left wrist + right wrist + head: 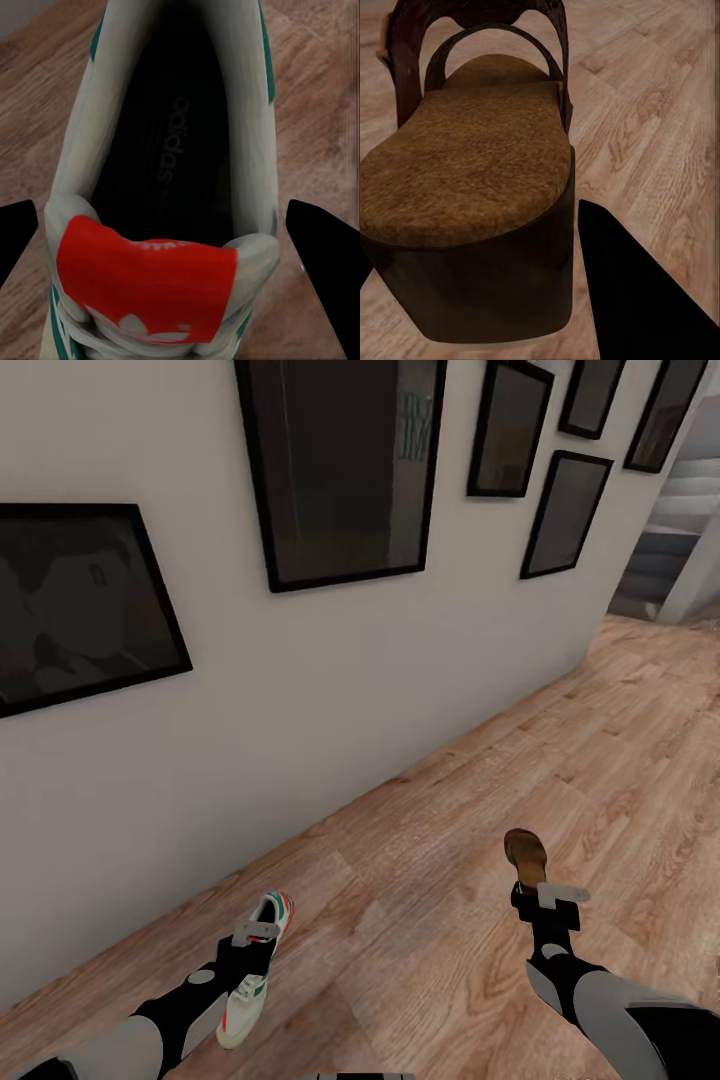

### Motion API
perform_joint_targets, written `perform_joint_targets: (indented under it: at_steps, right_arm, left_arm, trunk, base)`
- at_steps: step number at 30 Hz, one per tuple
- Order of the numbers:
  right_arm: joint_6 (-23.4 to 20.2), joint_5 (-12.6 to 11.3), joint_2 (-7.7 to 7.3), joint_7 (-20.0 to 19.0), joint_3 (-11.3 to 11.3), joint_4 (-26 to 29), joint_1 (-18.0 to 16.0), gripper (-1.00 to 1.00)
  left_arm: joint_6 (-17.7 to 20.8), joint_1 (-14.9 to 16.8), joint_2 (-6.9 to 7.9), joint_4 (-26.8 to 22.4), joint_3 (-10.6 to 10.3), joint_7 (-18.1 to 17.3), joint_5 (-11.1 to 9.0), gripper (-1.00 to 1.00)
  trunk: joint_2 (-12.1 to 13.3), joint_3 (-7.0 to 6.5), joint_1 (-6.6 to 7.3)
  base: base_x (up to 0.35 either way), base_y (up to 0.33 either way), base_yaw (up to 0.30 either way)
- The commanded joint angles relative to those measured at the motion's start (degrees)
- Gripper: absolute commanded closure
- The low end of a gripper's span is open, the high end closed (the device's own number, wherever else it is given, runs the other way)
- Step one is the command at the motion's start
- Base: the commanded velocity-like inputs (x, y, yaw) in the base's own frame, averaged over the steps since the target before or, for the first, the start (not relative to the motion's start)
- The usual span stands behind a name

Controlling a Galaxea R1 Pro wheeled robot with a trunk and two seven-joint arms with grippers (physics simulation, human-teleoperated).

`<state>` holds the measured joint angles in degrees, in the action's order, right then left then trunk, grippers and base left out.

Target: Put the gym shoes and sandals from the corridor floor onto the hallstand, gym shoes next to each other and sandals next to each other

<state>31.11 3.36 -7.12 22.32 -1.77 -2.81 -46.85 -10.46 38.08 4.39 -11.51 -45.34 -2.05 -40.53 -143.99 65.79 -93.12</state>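
One gym shoe [243,1015], white with teal and red trim, is held in my left gripper [260,942] above the corridor floor [430,830]. In the left wrist view the shoe's opening and red tongue [142,281] sit between the two dark fingertips [322,262], which press its sides. One brown sandal [525,852] is held by its heel in my right gripper [541,890]. In the right wrist view the sandal [472,165] has a dark finger [637,292] tight against its heel block. The hallstand is out of view.
A pale wall [300,690] with several black-framed pictures [345,470] runs along the left, close to my left arm. Wood-plank floor stretches ahead and to the right. Grey stairs [680,530] rise at the far right end.
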Motion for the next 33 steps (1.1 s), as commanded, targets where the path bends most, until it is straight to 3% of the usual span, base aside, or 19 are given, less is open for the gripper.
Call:
perform_joint_targets:
  at_steps: [1, 33]
  right_arm:
    - [0.0, -0.1, 0.0, -0.1, 0.0, 0.0, 0.0, 1.0]
    - [0.0, -0.1, 0.0, -0.1, 0.0, 0.0, 0.4, 1.0]
  left_arm:
    - [0.0, 0.0, 0.0, 0.0, 0.0, 0.0, 0.0, 1.0]
    - [0.0, 0.0, 0.0, 0.0, 0.0, 0.0, 0.0, 1.0]
  trunk:
    - [0.0, -0.08, 0.0]
    - [0.0, -2.6, 0.0]
  base:
    - [0.0, 0.0, -0.161]
    - [0.0, 0.0, -0.161]
